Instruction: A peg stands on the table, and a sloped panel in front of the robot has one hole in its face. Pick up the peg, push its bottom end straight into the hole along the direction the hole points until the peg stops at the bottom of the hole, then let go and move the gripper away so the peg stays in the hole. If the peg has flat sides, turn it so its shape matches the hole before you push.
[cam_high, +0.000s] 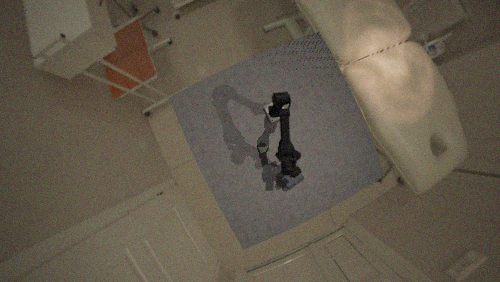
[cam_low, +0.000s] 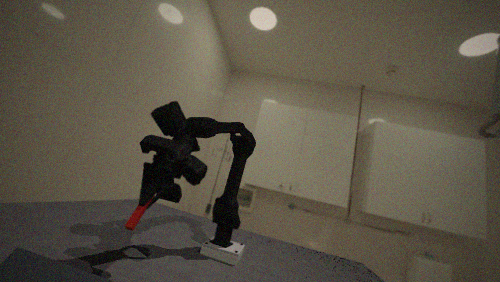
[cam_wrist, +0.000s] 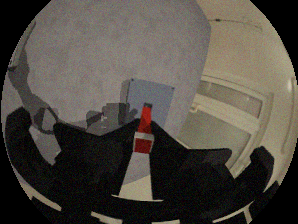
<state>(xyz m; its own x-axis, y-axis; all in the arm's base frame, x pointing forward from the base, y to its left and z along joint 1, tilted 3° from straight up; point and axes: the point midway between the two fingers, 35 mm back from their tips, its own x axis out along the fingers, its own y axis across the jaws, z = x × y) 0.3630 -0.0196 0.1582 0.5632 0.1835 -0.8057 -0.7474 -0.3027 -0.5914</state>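
The red peg looks flat-sided. My gripper is shut on its upper part, and its lower end sticks out beyond the fingertips. In the exterior view the peg is tilted and held in the air, apart from the panel. The blue-grey sloped panel lies beyond the peg in the wrist view. A small dark hole shows right at the peg's far end there; the peg may cover part of it. In the top view the arm hides the peg and the fingertips.
The arm's white base stands on the grey-blue mat. The arm's shadow falls across the mat. A padded couch is beside the mat, and a trolley is at the upper left in the top view.
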